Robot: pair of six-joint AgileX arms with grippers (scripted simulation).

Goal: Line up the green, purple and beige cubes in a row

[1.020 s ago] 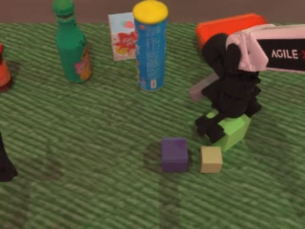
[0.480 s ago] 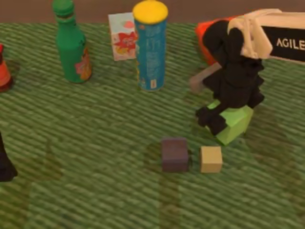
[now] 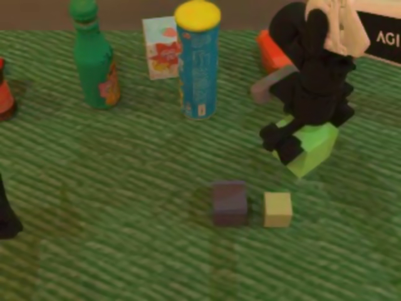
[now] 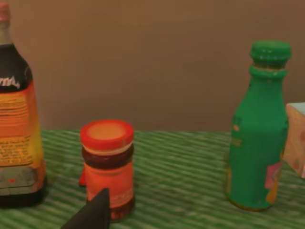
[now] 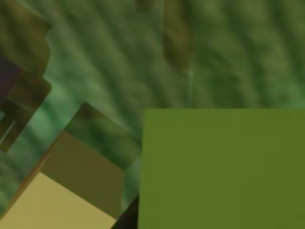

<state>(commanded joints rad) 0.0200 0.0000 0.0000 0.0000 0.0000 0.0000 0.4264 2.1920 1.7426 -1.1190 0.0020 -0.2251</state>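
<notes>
Lime green cube (image 3: 313, 147): it sat clamped in the right pincer (image 3: 291, 147), lifted off the worktop (image 3: 125, 238) and tilted, up and to the right of the beige cube (image 3: 277, 209); in the right wrist view the same green cube (image 5: 224, 167) filled much of the picture.
Right pincer: its black fingers were closed on the green cube from above, covering the cube's upper-left part in the top view.
Beige cube: it lay flat on the worktop, well below the held cube; the right wrist view showed it (image 5: 57, 200) apart from the green face.
Purple cube (image 3: 229, 202): it rested just beside the beige cube, on that cube's left, with a narrow gap between them; the two already formed a short row.
Open slot: judged from this layout, the free place for the green cube was to the right of the beige cube, in line with the pair.
Risk, collision: the green cube was the largest and hung tilted, so lowering it too near the beige cube could push that one into the purple one and break the row.
Risk, skew: released while tilted, it could land on an edge and roll or settle out of line.
Background: a blue can (image 3: 198, 59), a green bottle (image 3: 94, 56) and an orange-red tub (image 3: 274, 51) stood beyond the beige cube, clear of the row.
Left pincer (image 3: 6, 216): parked far left of the beige cube; whether it was open could not be told.
</notes>
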